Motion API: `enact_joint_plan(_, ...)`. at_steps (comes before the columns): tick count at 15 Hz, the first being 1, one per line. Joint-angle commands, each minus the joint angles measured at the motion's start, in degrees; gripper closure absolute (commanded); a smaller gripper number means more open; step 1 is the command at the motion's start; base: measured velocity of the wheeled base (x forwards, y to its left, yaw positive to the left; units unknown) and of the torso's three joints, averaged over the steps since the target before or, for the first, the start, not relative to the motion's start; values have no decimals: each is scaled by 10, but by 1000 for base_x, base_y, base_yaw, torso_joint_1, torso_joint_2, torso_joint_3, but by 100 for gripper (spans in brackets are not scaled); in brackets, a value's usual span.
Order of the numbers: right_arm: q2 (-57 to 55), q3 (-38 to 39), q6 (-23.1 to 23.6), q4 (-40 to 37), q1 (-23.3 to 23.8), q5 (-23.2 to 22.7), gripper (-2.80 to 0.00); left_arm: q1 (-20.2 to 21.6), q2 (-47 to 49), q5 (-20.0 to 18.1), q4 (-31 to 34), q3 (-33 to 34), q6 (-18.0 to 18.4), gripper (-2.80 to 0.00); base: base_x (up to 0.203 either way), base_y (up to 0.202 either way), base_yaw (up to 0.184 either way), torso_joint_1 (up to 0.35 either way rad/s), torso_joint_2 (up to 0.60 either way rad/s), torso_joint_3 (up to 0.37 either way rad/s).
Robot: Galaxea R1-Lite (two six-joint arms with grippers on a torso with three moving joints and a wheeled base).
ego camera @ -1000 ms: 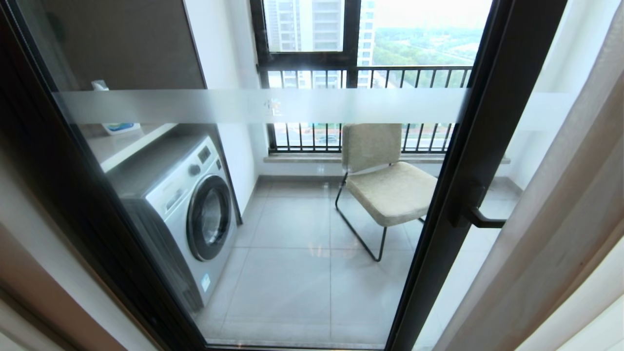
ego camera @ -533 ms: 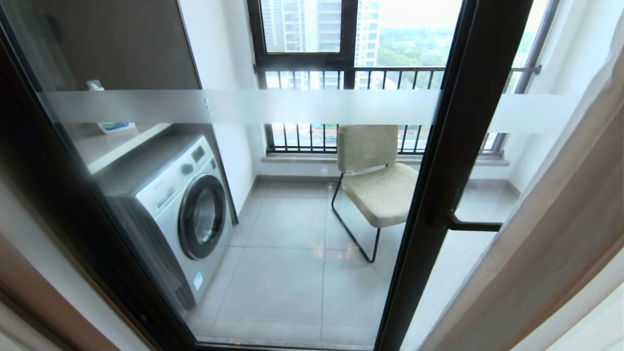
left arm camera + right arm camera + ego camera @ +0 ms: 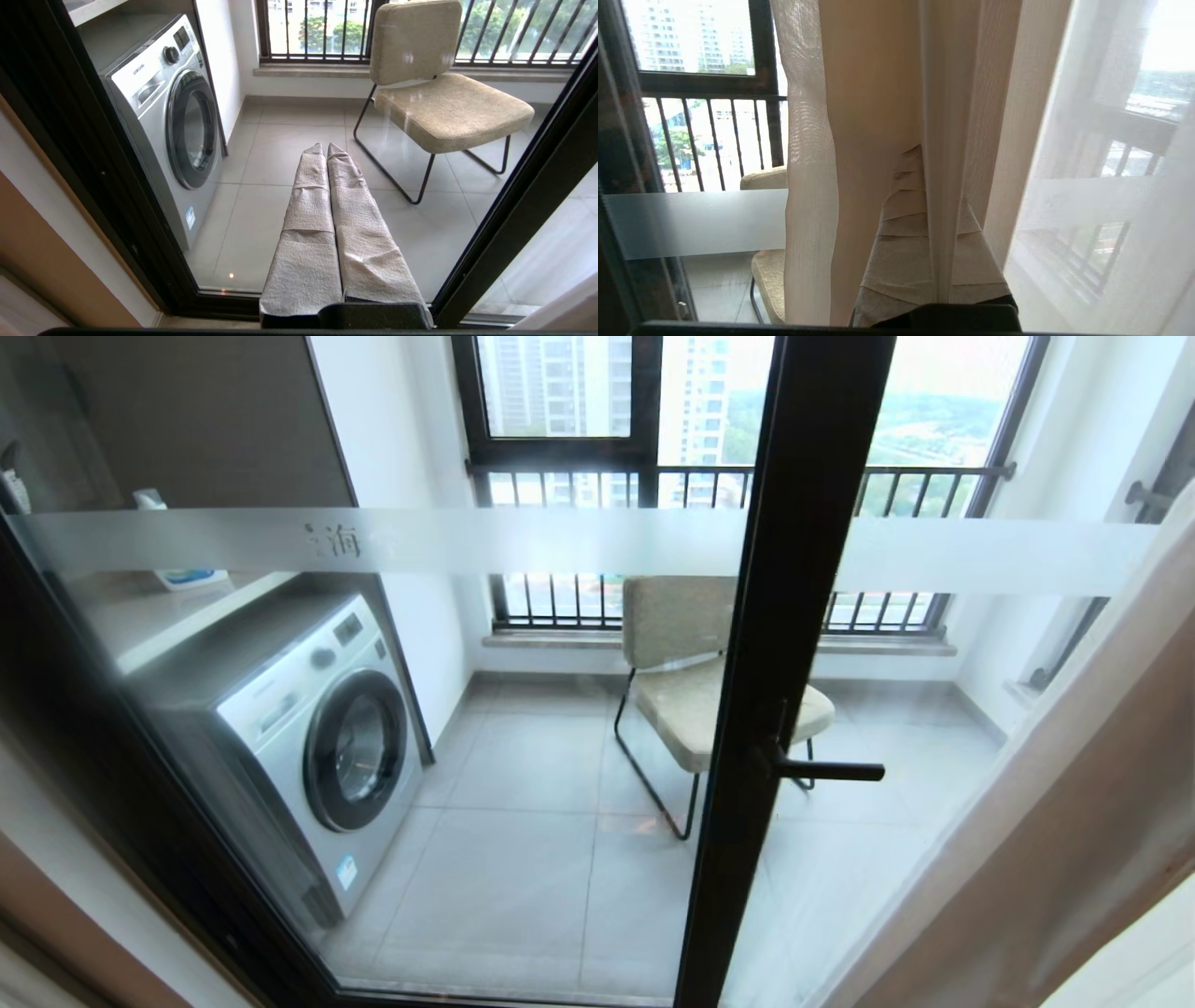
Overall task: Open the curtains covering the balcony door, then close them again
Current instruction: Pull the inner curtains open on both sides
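The right pincer (image 3: 931, 154) is clamping a fold of the curtains (image 3: 878, 116), fingers pressed together with a hem of cloth running between them. The beige drape and the white sheer (image 3: 1087, 186) are hanging right around that pincer, sheer on its far side, both bunched at the right edge of the balcony door (image 3: 784, 616). In the head view the curtains (image 3: 1074, 821) are showing only as a slanted strip at the right; neither pincer is showing there.

The left pincer (image 3: 325, 147) is sitting closed and empty, wrapped fingers touching, pointing at the door glass. Beyond it, behind the glass, a washing machine (image 3: 159, 107) is standing to one side and a chair (image 3: 439, 93) to the other. The door's black lever handle (image 3: 826, 770) is sticking out from the middle frame, below the frosted band (image 3: 560, 541).
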State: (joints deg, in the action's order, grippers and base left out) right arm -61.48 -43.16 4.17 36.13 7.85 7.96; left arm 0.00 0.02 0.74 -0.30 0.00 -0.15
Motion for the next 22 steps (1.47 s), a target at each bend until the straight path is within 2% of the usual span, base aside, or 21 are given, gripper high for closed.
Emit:
enact_joint_plan(1,11,9,0,-1,14,0,0,0,0,0,0,0,0,0,0,-183,3,2,7,2)
enact_joint_plan(7,15,11,0,-7,38,-1,0,0,0,0,0,0,0,0,0,-189,1,2,2,3)
enact_joint_plan(22,-34,-17,-25,-5,54,-1,0,0,0,0,0,0,-1,0,0,-190,1,2,1,3)
